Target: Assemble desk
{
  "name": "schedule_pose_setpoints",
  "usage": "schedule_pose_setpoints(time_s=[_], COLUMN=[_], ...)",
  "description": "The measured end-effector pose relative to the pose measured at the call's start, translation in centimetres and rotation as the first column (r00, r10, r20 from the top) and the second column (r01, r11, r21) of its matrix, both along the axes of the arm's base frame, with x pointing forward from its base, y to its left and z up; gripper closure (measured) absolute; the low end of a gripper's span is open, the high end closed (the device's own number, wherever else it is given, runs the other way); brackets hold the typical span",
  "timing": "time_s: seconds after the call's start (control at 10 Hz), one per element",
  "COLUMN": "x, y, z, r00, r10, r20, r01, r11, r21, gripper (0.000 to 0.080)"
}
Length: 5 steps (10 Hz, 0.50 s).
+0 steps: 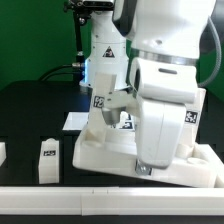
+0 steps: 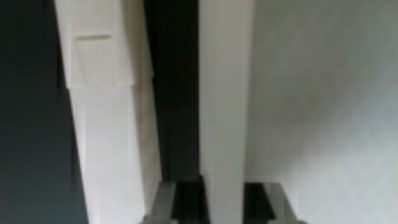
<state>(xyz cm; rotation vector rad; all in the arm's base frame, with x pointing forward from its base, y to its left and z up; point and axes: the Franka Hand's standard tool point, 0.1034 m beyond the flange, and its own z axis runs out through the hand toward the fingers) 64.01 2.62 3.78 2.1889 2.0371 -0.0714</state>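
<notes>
Risk sits mostly in the grip, as I read it: the end effector [image 1: 143, 168] is clenched, and the wrist view shows a white rim [image 2: 222, 90] running straight up between its dark fingers [image 2: 175, 205], so I take it to be grasping the slab by its near edge. The slab hangs tilted from the gripper, its left side raised off the bench [image 1: 30, 110], just behind the rail [image 1: 60, 203]; a spare leg [image 1: 48, 160] stands apart from it toward the exterior view's left. The white rail [image 2: 103, 130] runs close alongside the held slab in the wrist view; a wide swing could knock it. Letting go before the slab is down would let it drop, and a pinch this narrow might slip under any twist.
</notes>
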Motion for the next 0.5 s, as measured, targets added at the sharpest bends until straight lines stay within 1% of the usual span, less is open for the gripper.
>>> schedule_pose_setpoints(time_s=[0.1,0.5], x=[0.4,1.4], y=[0.4,0.3], z=[0.0,-0.6], r00=[1.000,1.000], r10=[0.024,-0.024], r20=[0.004,0.003], r01=[-0.024,0.024], r11=[1.000,0.999], r21=[-0.009,-0.033], gripper=[0.0748,0.0748])
